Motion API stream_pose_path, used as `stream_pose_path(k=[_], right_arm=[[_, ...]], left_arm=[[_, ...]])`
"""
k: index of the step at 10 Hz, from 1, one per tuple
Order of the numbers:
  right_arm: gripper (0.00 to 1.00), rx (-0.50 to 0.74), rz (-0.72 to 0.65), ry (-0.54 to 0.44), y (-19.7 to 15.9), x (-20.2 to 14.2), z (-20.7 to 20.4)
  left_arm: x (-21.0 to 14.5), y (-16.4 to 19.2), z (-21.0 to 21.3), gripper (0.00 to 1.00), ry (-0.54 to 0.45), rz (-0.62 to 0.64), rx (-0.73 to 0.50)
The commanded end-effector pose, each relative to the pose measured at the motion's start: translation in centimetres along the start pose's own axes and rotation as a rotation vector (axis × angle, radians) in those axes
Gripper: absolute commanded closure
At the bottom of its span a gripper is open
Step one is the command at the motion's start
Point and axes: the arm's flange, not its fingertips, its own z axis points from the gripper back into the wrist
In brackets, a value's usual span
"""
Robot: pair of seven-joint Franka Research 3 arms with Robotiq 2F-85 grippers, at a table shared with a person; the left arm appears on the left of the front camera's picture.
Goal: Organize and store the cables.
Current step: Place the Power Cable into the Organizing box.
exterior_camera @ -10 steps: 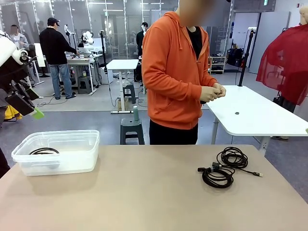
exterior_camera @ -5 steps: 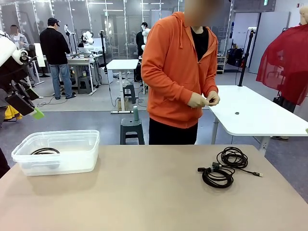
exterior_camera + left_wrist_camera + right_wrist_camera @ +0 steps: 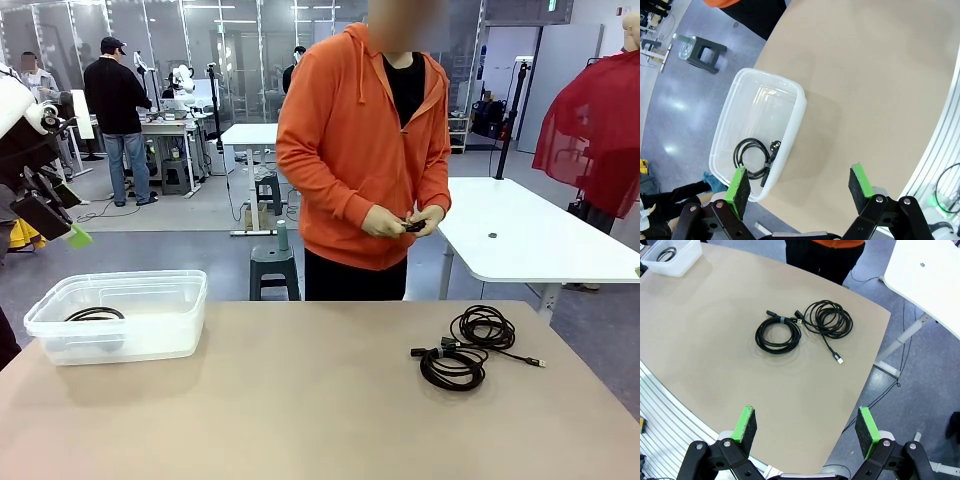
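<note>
Waiting: our left gripper (image 3: 799, 172), right gripper (image 3: 806, 412) gape empty; person (image 3: 360, 150) perhaps bundling cable (image 3: 412, 226); next we move loose cables (image 3: 827, 315) into tub (image 3: 760, 110).

Bright and even throughout, lit from overhead. Lays only a soft, pale shadow beside the clear bin (image 3: 755, 110) on the tan counter (image 3: 880, 90) in the left wrist view. Throws white glare patches on the glossy grey floor (image 3: 675, 120) there. Renders the coiled cables (image 3: 827, 320) crisp in the right wrist view, with faint shadows under them. Bows the counter's edge strongly in both wrist views, wide-angle fashion. Looks sharp from counter to far background in the front view.
</note>
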Motion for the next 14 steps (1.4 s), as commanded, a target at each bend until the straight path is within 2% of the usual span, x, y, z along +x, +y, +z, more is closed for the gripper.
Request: stream_pose_path(k=[1, 14], right_arm=[[0.0, 0.005, 0.003, -0.004, -0.12, -0.13, 0.01], [0.0, 0.005, 0.003, -0.004, -0.12, -0.13, 0.01]], left_arm=[[0.25, 0.06, 0.13, 0.0, 0.024, 0.014, 0.011], [0.25, 0.06, 0.13, 0.0, 0.024, 0.014, 0.011]])
